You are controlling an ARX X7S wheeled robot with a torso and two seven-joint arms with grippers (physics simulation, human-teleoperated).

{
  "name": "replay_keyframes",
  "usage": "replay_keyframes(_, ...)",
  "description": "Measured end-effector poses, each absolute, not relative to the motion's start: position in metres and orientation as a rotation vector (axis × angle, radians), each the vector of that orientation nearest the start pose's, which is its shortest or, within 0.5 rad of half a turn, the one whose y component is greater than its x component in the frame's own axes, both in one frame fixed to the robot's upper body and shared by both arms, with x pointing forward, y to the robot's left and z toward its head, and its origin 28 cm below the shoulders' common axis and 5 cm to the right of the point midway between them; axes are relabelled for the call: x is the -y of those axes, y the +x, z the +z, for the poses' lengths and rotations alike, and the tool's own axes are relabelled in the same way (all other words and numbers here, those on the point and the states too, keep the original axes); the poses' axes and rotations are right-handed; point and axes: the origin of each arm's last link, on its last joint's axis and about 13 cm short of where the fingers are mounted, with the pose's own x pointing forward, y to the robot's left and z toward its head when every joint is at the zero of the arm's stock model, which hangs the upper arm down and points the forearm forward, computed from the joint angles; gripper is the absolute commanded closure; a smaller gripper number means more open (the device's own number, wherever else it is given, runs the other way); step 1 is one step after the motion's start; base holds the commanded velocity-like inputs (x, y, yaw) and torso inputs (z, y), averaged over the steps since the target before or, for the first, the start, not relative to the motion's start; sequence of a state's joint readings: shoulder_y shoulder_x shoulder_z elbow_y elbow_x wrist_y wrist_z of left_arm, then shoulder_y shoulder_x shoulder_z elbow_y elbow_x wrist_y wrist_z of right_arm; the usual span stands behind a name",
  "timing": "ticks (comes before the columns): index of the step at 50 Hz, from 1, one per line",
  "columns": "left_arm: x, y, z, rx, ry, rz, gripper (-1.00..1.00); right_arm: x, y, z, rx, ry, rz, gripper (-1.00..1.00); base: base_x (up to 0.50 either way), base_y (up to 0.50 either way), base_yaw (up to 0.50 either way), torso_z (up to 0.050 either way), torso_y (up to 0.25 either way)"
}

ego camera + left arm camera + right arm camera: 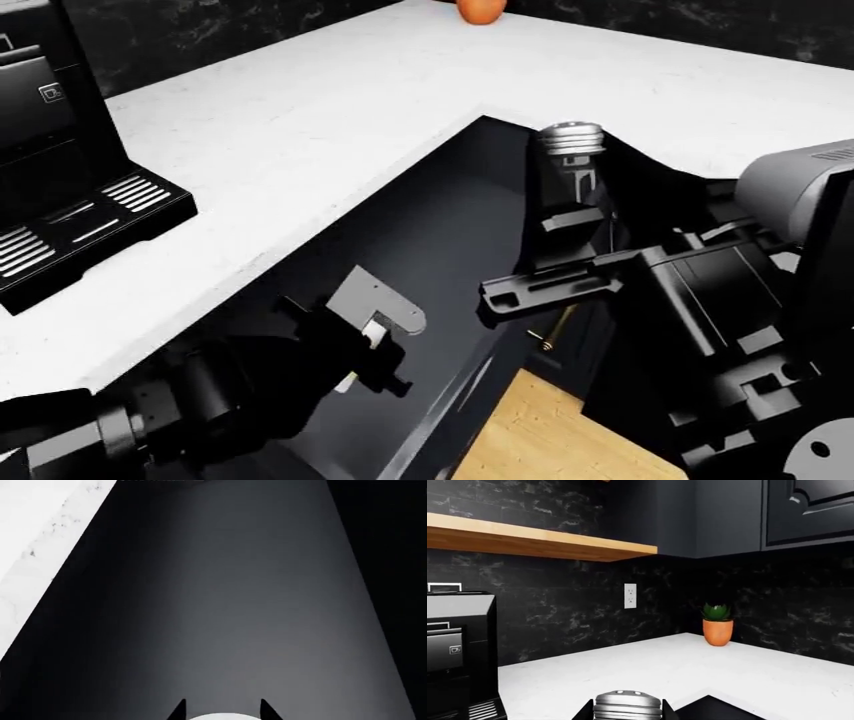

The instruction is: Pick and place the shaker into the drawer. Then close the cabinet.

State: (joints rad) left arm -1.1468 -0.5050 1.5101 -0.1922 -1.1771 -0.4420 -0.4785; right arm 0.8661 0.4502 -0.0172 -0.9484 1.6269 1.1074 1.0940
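The shaker [571,140], dark with a ribbed silver cap, is held upright in my right gripper [574,185] above the far corner of the open drawer [441,240]. In the right wrist view the cap [627,705] sits between the two black fingertips of the right gripper [627,714]. My left gripper [384,345] hangs low over the drawer's dark inside [233,605]. Its fingertips stand apart around a pale rounded shape at the frame's edge that I cannot identify; the left gripper [222,711] faces the drawer floor. The dark cabinet front [447,420] runs below the drawer.
White marble counter [307,120] wraps the drawer on the left and back, and shows in the left wrist view [40,535]. A black coffee machine [54,160] stands at left. An orange potted plant [718,625] sits in the back corner. Wooden floor [547,440] lies below.
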Motion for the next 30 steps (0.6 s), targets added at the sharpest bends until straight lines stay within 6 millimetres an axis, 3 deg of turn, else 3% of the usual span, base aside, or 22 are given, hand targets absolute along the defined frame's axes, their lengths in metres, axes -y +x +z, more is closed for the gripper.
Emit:
replay_keyframes(9,-0.19,0.303,0.085,-0.529,0.471,-0.39,1.0,0.081,0.162,0.269,0.29,0.044,0.296,1.0,0.0,0.0,0.0,0.0,0.0)
replay_keyframes(10,-0.19,0.303,0.084,-0.531,0.472,-0.389,-1.0,0.081,0.162,0.269,0.289,0.044,0.296,1.0,0.0,0.0,0.0,0.0,0.01)
replay_keyframes(14,-0.19,0.303,0.086,-0.516,0.462,-0.383,-1.0,0.081,0.162,0.268,0.288,0.044,0.297,1.0,0.0,0.0,0.0,0.0,0.0)
replay_keyframes(18,-0.189,0.303,0.102,-0.459,0.437,-0.38,-1.0,0.081,0.162,0.268,0.287,0.045,0.299,1.0,0.0,0.0,0.0,0.0,0.0)
replay_keyframes(30,-0.189,0.293,0.197,-0.127,0.351,-0.367,-1.0,0.08,0.164,0.269,0.277,0.033,0.309,1.0,0.0,0.0,0.0,0.0,0.0)
